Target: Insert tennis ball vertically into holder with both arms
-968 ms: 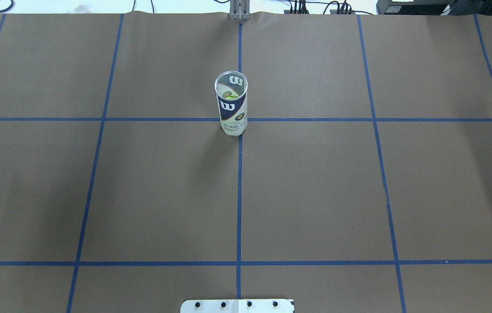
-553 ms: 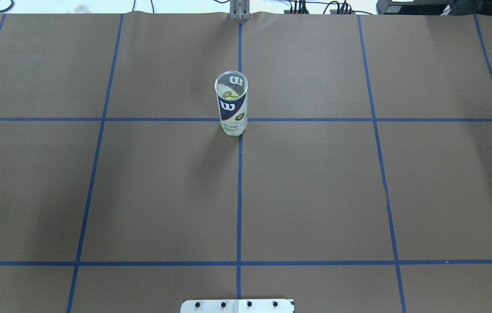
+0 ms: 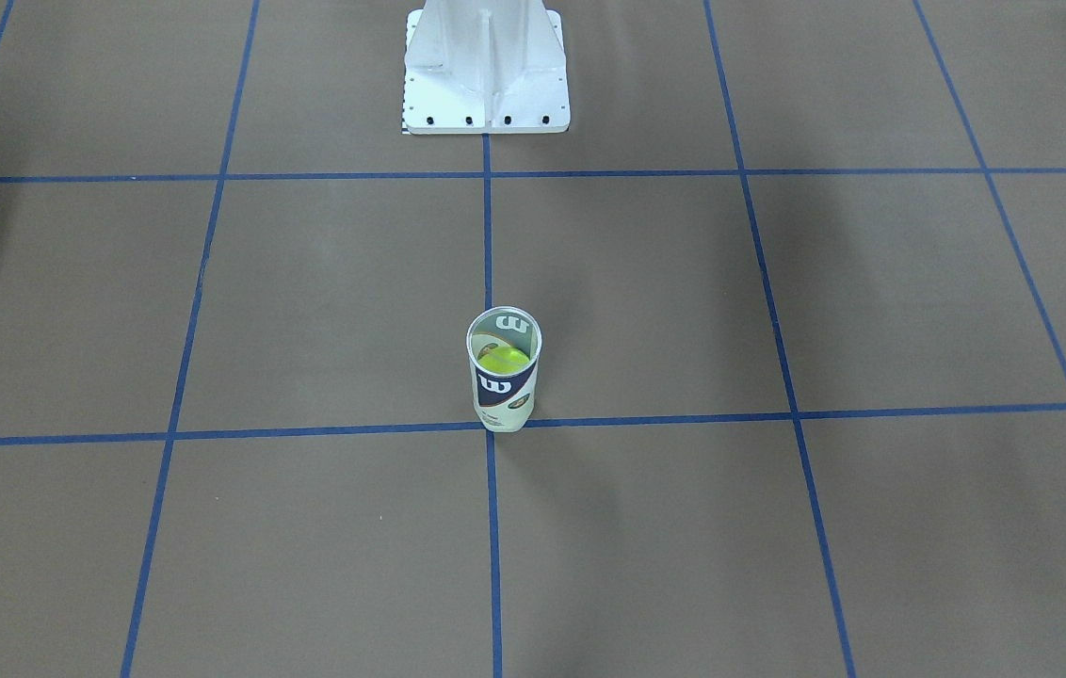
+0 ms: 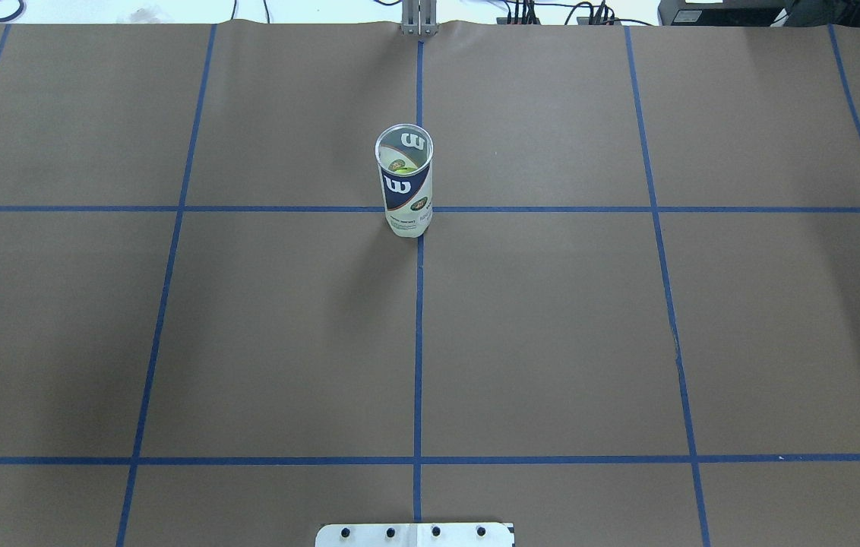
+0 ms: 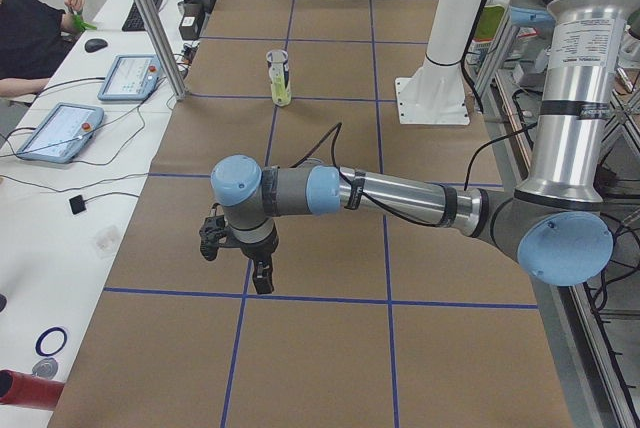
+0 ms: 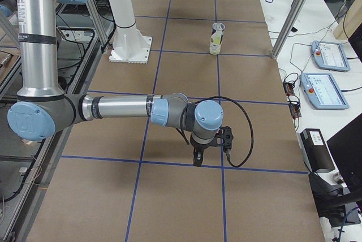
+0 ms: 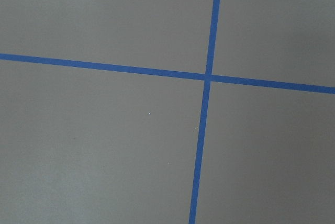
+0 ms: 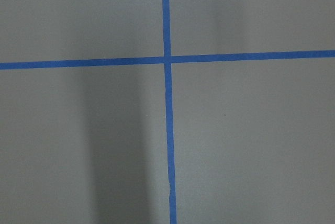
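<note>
— Where's the holder (image 4: 405, 182)?
— Upright on the table (image 4: 551, 342), mid-width, at a crossing of blue tape lines (image 4: 551, 209), far from the pedestal base (image 3: 486, 75). A yellow-green tennis ball (image 3: 504, 359) shows inside it.
— And the arms?
— The left gripper (image 5: 238, 258) hangs over the table's left end and the right gripper (image 6: 212, 148) over its right end, both well apart from the holder. I cannot tell whether either is open or closed.

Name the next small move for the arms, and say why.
Probably none toward the can: it stands upright on the table, and the ball sits inside it. The left arm and right arm hang high over bare table, far from it. I would just keep both clear and stop.
</note>
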Controlling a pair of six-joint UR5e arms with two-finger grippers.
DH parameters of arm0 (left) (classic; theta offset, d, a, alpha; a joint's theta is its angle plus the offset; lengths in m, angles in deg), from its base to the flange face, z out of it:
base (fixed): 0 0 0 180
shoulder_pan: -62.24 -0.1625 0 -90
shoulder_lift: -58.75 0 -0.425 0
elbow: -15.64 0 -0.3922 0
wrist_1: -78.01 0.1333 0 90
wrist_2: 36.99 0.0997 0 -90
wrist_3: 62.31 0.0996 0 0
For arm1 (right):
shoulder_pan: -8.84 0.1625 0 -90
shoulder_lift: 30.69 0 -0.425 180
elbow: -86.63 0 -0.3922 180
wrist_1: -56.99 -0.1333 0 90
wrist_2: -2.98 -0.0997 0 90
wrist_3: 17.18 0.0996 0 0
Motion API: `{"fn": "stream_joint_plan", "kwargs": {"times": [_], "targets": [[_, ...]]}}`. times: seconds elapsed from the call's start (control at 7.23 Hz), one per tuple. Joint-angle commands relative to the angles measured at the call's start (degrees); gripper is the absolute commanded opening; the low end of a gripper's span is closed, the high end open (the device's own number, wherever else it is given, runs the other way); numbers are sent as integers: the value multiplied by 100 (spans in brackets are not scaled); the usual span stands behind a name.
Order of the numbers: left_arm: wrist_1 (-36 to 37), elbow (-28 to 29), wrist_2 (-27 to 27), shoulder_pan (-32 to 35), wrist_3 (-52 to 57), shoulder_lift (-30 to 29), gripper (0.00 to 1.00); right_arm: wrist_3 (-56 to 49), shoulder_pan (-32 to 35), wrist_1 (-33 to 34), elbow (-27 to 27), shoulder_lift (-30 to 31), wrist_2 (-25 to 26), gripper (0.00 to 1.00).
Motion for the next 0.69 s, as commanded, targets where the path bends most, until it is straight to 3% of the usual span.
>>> {"fn": "stream_joint_plan", "kwargs": {"times": [0.0,0.41,0.55], "targets": [[-260,15,12,-12,17,4,100,-5,14,-5,55,83,-19,100],[-385,-45,-14,-3,17,143,100,56,6,-5,46,-5,-28,100],[-429,-55,-328,-3,25,292,100,56,6,-39,38,-5,-28,100]]}}
